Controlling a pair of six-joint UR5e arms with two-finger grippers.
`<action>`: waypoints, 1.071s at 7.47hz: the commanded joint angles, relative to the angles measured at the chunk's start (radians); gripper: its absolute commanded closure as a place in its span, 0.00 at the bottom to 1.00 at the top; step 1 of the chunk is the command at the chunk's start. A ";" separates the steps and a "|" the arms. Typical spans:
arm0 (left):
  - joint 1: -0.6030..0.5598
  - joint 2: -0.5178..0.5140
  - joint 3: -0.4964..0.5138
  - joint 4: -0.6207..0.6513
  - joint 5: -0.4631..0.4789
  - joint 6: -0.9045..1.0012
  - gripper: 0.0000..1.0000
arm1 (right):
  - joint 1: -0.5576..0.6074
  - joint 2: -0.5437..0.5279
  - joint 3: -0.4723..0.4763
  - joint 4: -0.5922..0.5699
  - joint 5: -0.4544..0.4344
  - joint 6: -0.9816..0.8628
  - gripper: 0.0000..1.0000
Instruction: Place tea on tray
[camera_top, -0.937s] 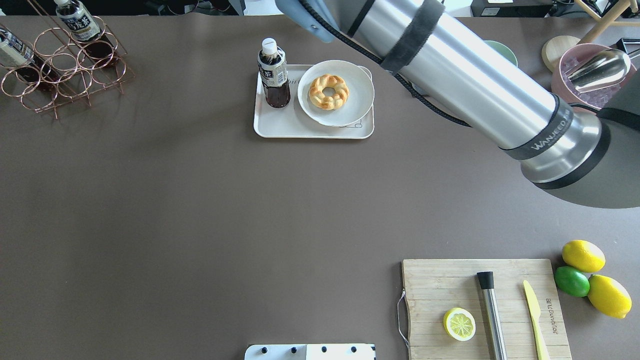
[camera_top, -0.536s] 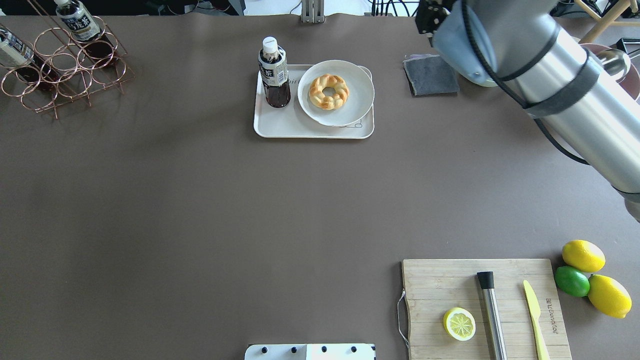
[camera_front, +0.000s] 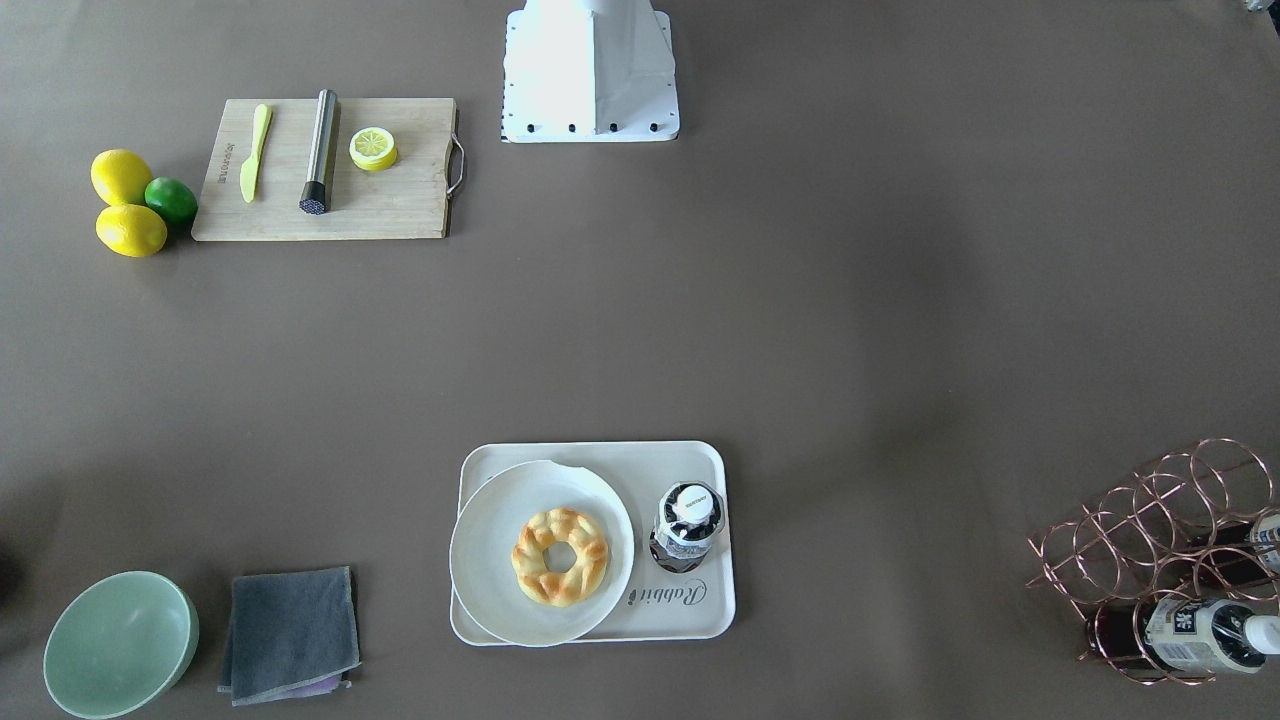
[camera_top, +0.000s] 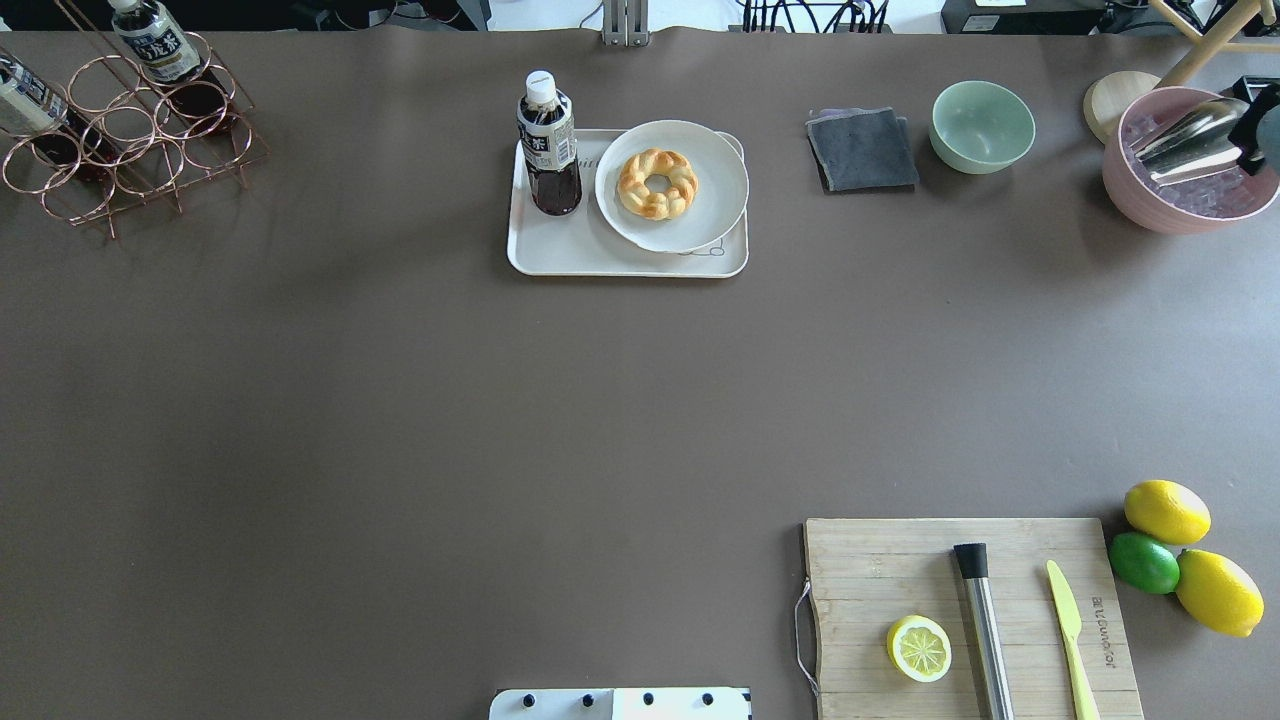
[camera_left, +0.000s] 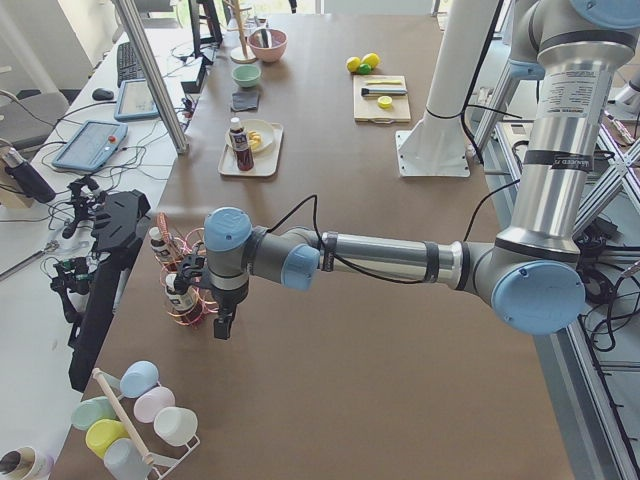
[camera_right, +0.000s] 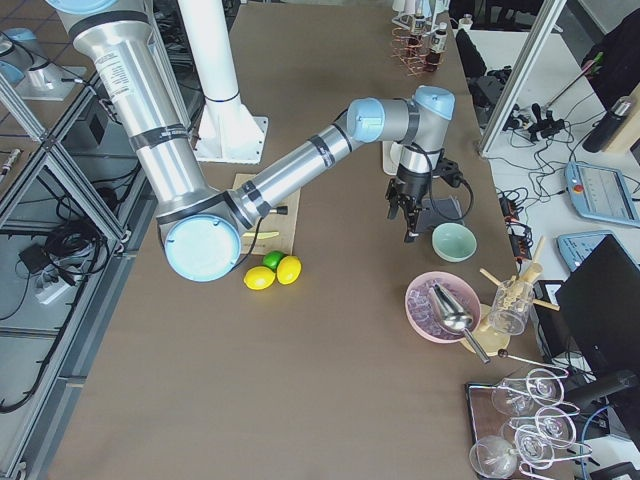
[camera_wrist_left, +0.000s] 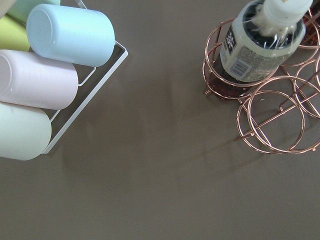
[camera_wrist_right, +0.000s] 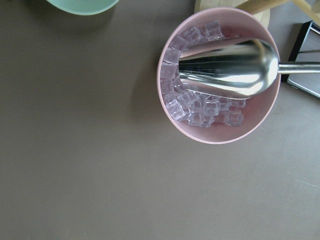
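- Tea (camera_top: 548, 145) stands upright on the tray (camera_top: 600, 258), at the short end nearest the rack (camera_top: 130, 140), just beside the plate (camera_top: 712, 225); being tall and narrow, it could topple if the tray is knocked.
- Left gripper (camera_left: 222, 325) hangs beside the rack; right gripper (camera_right: 408, 215) hangs near the green bowl (camera_right: 454, 241); both are empty, and the right one is open, but I cannot tell the jaw opening of the left; a low sweep could strike either object.

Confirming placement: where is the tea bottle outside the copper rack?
In the overhead view, the small clear bottle of dark tea stands upright on the cream rectangular tray's left end, beside the round white plate.

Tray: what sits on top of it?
The tea stands upright beside a white plate holding a ring pastry. The tray surface under the plate is hidden.
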 joint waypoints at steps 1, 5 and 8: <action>0.002 -0.006 0.018 0.000 0.092 0.001 0.02 | 0.126 -0.166 -0.009 0.130 0.129 -0.072 0.00; -0.015 0.004 0.012 0.032 -0.156 0.008 0.02 | 0.241 -0.308 -0.023 0.189 0.224 -0.152 0.00; -0.088 0.012 -0.021 0.209 -0.163 0.236 0.02 | 0.249 -0.322 -0.111 0.233 0.234 -0.153 0.00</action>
